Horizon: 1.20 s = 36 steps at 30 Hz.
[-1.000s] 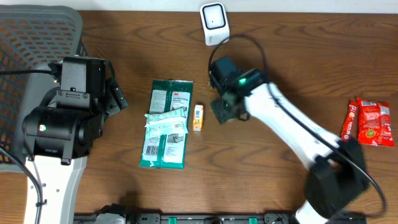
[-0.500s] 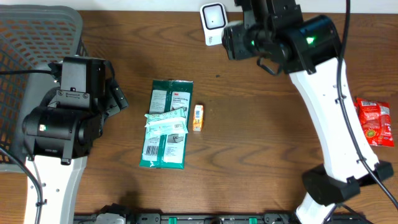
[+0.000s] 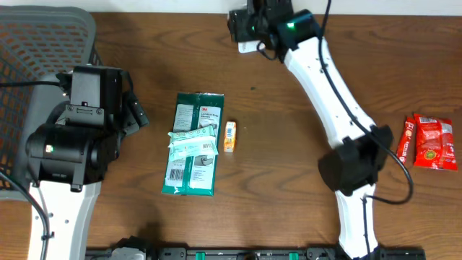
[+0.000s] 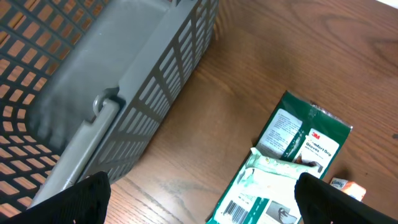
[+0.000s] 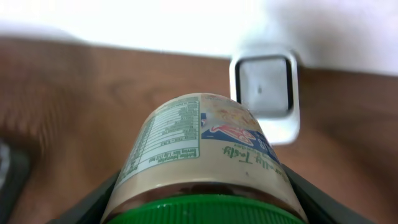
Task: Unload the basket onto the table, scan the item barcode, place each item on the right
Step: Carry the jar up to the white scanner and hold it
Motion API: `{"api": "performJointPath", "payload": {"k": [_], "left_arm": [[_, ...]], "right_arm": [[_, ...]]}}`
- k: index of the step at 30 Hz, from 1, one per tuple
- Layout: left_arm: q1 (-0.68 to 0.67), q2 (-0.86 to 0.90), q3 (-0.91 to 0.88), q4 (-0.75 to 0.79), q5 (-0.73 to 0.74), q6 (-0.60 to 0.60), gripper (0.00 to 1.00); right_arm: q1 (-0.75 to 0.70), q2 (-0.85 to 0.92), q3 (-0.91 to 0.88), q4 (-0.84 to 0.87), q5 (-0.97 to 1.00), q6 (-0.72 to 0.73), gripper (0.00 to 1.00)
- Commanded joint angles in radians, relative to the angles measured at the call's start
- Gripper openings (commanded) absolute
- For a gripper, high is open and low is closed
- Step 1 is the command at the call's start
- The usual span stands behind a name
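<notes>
Your right claw (image 5: pixel 202 202) clamps a green-lidded jar (image 5: pixel 205 155) before the white scanner (image 5: pixel 264 93), top centre. Your left claw (image 4: pixel 208 199) stands apart.

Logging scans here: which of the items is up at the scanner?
The green-lidded jar, held in the right gripper facing the white scanner. The green packet, orange box and red packets all lie on the table.

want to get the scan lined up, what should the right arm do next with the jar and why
Probably roll the jar in the right gripper: it is held in front of the scanner, but only the nutrition panel and brand label show, and no barcode is seen facing the window.
</notes>
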Motion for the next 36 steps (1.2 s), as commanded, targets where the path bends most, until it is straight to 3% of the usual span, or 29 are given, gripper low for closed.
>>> {"api": "performJointPath", "payload": {"k": [1, 4, 8, 13, 36], "left_arm": [[0.005, -0.002, 0.006, -0.004, -0.018, -0.002, 0.95], [0.005, -0.002, 0.006, -0.004, -0.018, -0.002, 0.95], [0.005, -0.002, 0.006, -0.005, -0.017, -0.002, 0.95], [0.005, -0.002, 0.006, -0.004, -0.017, -0.002, 0.95], [0.005, -0.002, 0.006, -0.004, -0.018, -0.002, 0.95]], "right_arm": [[-0.037, 0.041, 0.015, 0.119, 0.006, 0.042, 0.46], [-0.043, 0.106, 0.015, 0.253, 0.006, 0.042, 0.46], [-0.052, 0.203, 0.015, 0.462, 0.006, 0.042, 0.36], [-0.058, 0.274, 0.015, 0.628, 0.008, 0.042, 0.37], [-0.085, 0.306, 0.014, 0.736, 0.066, 0.042, 0.41]]}}
